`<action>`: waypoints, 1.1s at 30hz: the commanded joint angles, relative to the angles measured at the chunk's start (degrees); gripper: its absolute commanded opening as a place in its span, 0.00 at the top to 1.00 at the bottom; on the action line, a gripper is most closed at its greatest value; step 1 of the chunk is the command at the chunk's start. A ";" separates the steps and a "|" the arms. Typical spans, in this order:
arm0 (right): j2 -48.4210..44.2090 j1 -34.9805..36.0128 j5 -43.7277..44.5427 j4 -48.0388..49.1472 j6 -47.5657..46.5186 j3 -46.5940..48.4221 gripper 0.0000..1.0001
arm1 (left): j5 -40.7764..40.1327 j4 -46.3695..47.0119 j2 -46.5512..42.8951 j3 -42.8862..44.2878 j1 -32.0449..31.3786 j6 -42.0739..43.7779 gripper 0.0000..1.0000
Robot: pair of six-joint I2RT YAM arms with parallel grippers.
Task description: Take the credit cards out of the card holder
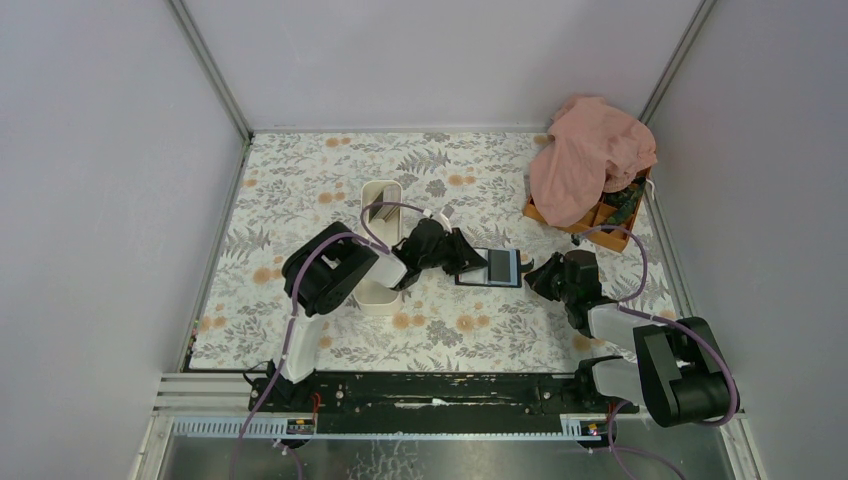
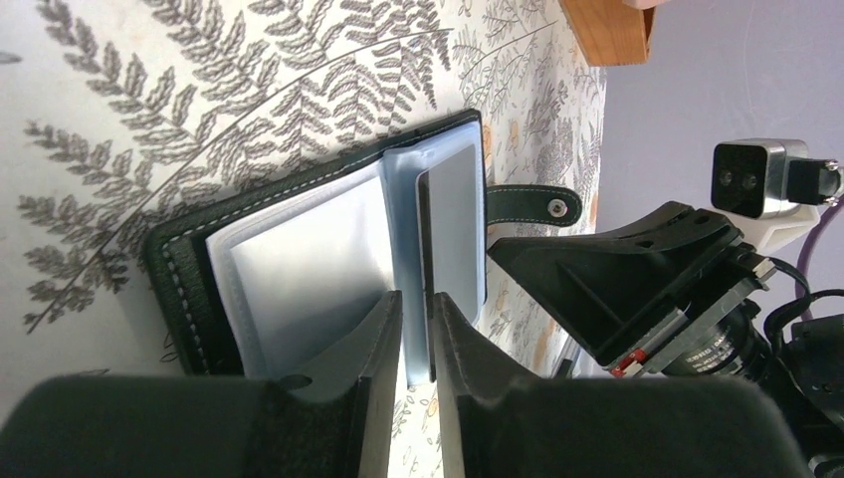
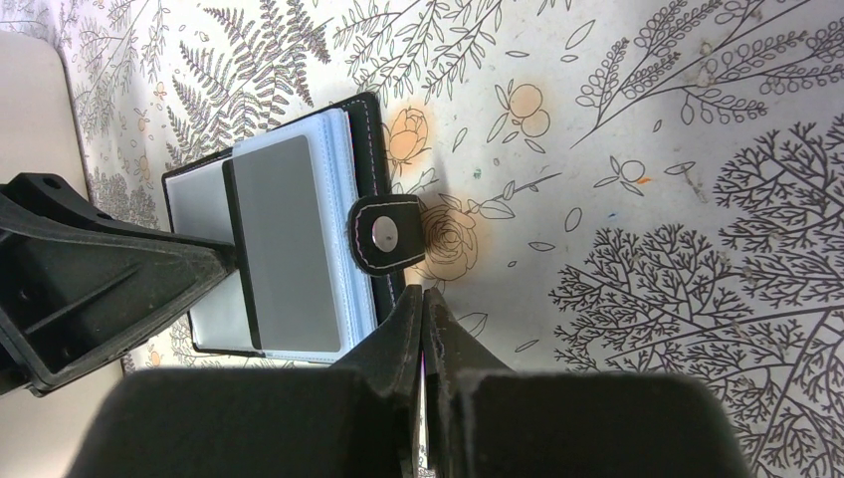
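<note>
On the tabletop [image 1: 300, 200], the left tool [image 2: 416, 304] is narrow around a sleeve [image 2: 403, 229] edge, grip unclear; right tool [image 3: 422, 299] closed, empty. Unpinned, the holder [image 2: 179, 269] may lift with the card [image 2: 453, 219].

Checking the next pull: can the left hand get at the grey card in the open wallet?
Probably yes: the wallet lies open and the left hand sits at the card, nothing between.

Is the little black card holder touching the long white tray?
Apart. The right wrist view shows patterned tablecloth between the card holder and the tray.
</note>
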 commanded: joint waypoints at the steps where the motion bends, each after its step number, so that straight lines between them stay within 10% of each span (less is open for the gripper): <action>1: 0.98 -0.10 -0.47 -1.29 -0.87 0.89 1.00 | 0.61 0.79 0.71 2.95 -0.69 0.14 0.75; 33: 0.76 -0.08 -0.47 -1.38 -0.78 0.73 1.00 | -1.94 -0.95 -1.24 0.64 -1.21 1.93 0.64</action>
